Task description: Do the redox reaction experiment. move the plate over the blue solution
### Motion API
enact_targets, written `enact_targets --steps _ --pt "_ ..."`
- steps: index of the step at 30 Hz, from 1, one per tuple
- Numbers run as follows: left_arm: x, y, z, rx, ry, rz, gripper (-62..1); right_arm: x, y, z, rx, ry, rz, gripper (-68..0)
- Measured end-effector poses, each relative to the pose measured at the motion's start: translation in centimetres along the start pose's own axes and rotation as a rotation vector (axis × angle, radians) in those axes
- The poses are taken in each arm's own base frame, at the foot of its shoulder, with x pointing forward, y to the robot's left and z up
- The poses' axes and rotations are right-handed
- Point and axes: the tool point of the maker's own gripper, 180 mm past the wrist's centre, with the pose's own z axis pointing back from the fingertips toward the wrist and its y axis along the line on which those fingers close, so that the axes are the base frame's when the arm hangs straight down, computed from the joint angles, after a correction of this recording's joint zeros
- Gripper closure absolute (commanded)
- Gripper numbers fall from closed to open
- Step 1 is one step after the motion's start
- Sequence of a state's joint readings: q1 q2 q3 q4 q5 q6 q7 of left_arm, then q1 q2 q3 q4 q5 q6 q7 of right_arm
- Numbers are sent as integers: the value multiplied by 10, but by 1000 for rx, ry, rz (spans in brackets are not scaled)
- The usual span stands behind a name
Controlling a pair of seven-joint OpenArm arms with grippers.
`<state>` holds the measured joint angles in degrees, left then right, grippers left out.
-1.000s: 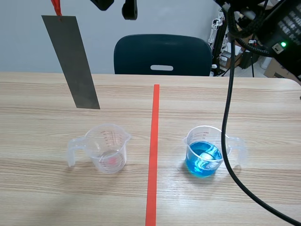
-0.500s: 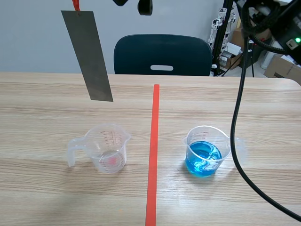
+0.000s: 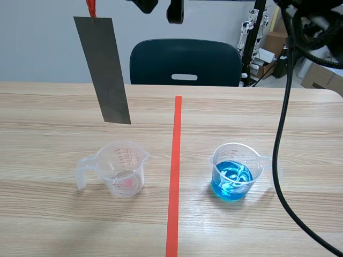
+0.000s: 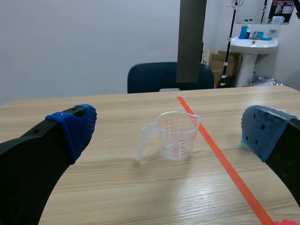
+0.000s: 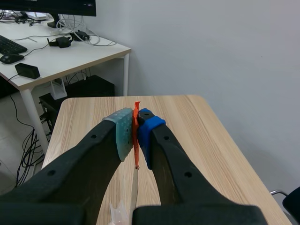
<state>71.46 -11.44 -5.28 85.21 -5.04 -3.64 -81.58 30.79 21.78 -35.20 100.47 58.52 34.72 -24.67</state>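
In the scene view the right end effector itself is cut off at the upper edge. Only black arm parts and the lower bit of an orange-red tab [image 3: 91, 8] show there, and the left arm does not show at all. In the right wrist view the right end effector [image 5: 136, 131] is clenched on that tab, its two pads pressed flat against it. Below the fingers the plate [image 3: 102, 69] appears only as a thin edge-on sliver, with a scrap of clear plastic beside it that is too little to identify.

The right arm stands raised across the top, with its cable [image 3: 278, 134] hanging down. The plate dangles under its end effector, slightly tilted and clear of the bench [image 3: 53, 134].

The left end effector [image 4: 169, 129] is released, its blue-padded fingers spread wide and low over the bench. The clear beaker [image 4: 176, 136] stands ahead of it between the fingers, and the plate hangs beyond and above that beaker. The beaker of blue solution [image 3: 236, 171] is nearly hidden behind the right-hand finger, well apart from the plate and on the other side of the tape line [image 3: 174, 171].

There are two beakers, one plate, one tab, one tape line and one chair [image 3: 185, 61].
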Motion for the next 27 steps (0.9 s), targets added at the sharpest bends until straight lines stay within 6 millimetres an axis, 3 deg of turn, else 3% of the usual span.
enact_targets --steps 4,9,16,22,27 --pt "0 1 -4 -4 -20 -4 -623 -7 -3 9 -17 17 -1 -4" --pt "-4 0 -9 -15 -21 -10 -623 -1 -10 25 -61 12 25 -4" --pt "-15 -11 -18 -123 -3 -35 -623 -3 -8 46 -90 34 47 -4" --pt "-38 -5 -33 -176 75 -69 -623 -3 -6 66 -127 47 67 -4" --pt "-43 -3 -46 -200 63 -65 -623 -8 -1 82 -121 86 94 -4"
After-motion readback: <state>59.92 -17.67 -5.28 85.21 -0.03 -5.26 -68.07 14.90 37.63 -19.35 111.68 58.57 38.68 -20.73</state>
